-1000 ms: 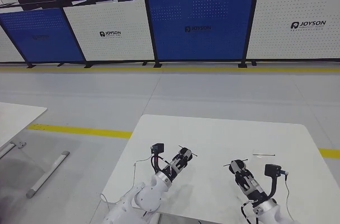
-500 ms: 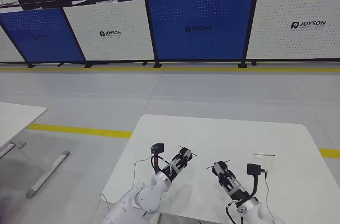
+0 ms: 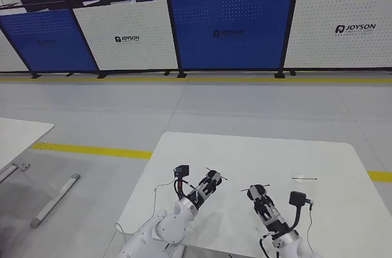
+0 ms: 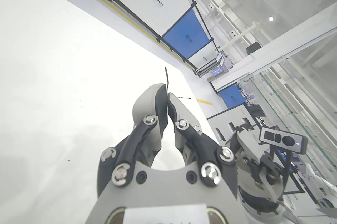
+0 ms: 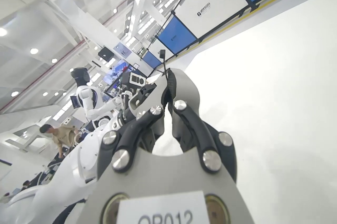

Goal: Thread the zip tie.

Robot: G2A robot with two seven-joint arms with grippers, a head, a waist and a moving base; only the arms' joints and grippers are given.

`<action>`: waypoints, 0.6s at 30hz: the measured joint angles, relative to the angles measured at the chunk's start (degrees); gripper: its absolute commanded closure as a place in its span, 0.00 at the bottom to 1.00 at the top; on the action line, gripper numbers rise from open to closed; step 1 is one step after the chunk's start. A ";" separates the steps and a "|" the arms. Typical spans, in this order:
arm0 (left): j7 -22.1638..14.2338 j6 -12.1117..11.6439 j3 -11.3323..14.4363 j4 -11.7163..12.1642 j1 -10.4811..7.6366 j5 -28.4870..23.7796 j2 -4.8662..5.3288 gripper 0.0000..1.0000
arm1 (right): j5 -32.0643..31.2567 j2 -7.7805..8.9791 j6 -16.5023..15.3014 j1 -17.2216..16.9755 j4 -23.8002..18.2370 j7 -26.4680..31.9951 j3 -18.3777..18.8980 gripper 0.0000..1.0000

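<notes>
My left gripper [image 3: 215, 175] [image 4: 167, 92] hovers low over the white table [image 3: 260, 151], shut on a thin black zip tie [image 3: 218, 175] [image 4: 166, 76] whose strip sticks out past the fingertips. To its right, my right gripper [image 3: 254, 189] [image 5: 168, 73] is shut on another black zip tie [image 3: 263, 186] [image 5: 163, 62], its square head [image 5: 162, 54] pointing away from the left gripper. A gap of bare table separates the two ties. The right wrist view has the left gripper [image 5: 139, 93] beyond the held tie.
A spare black zip tie [image 3: 304, 178] [image 4: 184, 97] lies flat on the table beyond the right arm. Blue and white partition panels [image 3: 228, 32] stand across the floor behind. A second table corner [image 3: 15, 135] sits at far left.
The right arm swung left toward the left gripper with its zip tie, then eased back slightly to the right. The left arm has stayed still.
</notes>
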 measured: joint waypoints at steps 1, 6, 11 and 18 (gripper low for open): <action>0.00 0.00 0.00 0.00 0.00 0.00 0.00 1.00 | 0.11 -0.14 -0.27 -0.20 0.32 -1.25 -0.18 1.00; 0.00 0.00 0.00 0.00 0.00 0.00 0.00 1.00 | -6.34 -1.48 4.64 -0.74 1.60 -10.67 -3.67 1.00; 0.00 0.00 0.00 0.00 0.00 0.00 0.00 1.00 | -9.58 -2.21 6.97 -0.26 2.03 -13.38 -6.52 1.00; 0.00 0.00 0.00 0.00 0.00 0.00 0.00 1.00 | -9.49 -2.19 6.89 -0.27 2.01 -13.30 -6.45 1.00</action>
